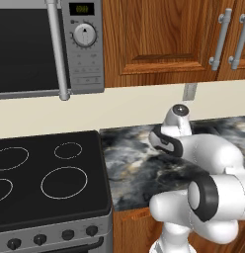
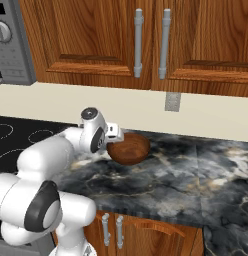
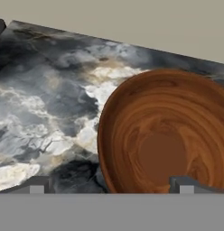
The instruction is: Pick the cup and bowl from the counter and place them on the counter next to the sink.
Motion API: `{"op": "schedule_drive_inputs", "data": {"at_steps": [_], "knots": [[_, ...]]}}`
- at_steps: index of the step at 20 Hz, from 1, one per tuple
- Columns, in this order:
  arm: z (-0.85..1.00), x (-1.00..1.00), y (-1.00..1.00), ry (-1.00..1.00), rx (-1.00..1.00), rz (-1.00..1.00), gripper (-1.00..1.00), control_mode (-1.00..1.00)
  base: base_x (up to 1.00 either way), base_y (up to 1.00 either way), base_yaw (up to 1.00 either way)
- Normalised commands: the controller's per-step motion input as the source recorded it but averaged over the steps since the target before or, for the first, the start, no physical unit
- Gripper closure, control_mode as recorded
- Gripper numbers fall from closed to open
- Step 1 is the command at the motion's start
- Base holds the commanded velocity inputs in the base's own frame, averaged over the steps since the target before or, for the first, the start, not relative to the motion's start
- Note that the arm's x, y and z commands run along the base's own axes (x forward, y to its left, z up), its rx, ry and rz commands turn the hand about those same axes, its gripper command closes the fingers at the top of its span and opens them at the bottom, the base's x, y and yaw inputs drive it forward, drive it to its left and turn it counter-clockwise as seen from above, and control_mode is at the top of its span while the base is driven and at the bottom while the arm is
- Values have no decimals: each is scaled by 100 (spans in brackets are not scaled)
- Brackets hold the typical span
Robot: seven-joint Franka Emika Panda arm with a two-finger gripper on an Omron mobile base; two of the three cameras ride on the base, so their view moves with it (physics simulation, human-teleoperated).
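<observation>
In the left base view the microwave (image 1: 50,47) is cut off at the left edge and its small display is too blurred to read, while the stovetop (image 1: 45,178) runs off the frame beside the counter (image 1: 129,168). The robot's own arm hides the worktop further right. In the right base view the bowl (image 2: 128,148) sits on the counter just beside the wrist, partly covered by it. The gripper (image 3: 111,186) stands wide open, holding nothing, one fingertip over the bowl's inside.
</observation>
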Motion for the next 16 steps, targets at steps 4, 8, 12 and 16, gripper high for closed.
{"op": "schedule_drive_inputs", "data": {"at_steps": [4, 8, 12, 16], "knots": [[-31, 9, 0, 0, 0, 0, -100, -100, 0, 0, 0], [-28, 15, 0, 0, 0, 0, -100, -100, 0, 0, 0], [-26, 20, 0, 0, 0, 0, -100, -100, 0, 0, 0], [-24, 23, 0, 0, 0, 0, -100, -100, 0, 0, 0]]}}
